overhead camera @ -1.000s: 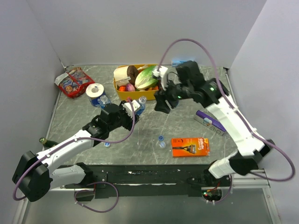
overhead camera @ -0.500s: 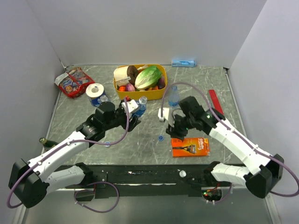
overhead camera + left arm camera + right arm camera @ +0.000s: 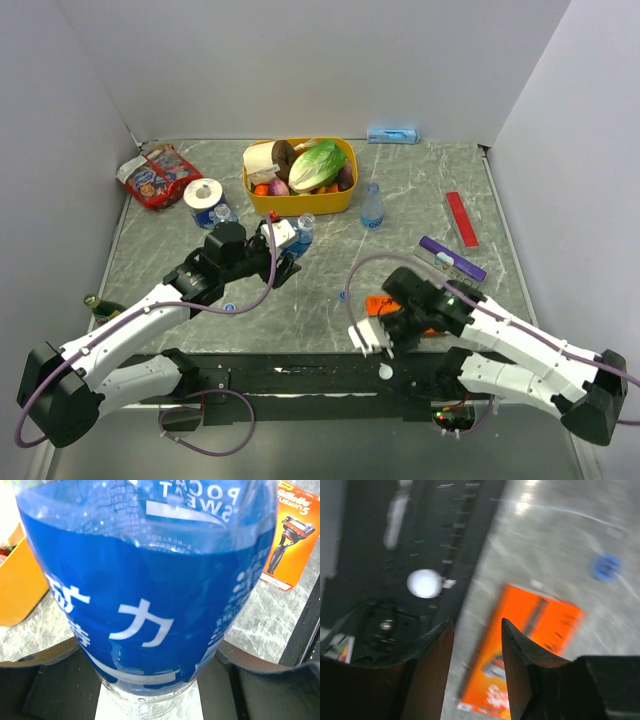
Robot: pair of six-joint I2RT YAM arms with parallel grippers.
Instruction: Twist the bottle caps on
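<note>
Blue-labelled bottle point(image 3: 150, 605) clamped inside left claw point(image 3: 152, 685)

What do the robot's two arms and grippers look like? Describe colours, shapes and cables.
The left arm and right arm have white tubular links with black joints and bases. A thin purple cable loops along each. The left gripper and right gripper are black, with two dark tapered fingers.

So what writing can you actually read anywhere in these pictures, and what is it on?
"POCA" over "SWE", cut off: bottle label.
"力" and other large Chinese characters: same label; its fine print too small.
"Gillette Fusion5": orange razor box.
Too small to read: snack packet, purple box.
</note>
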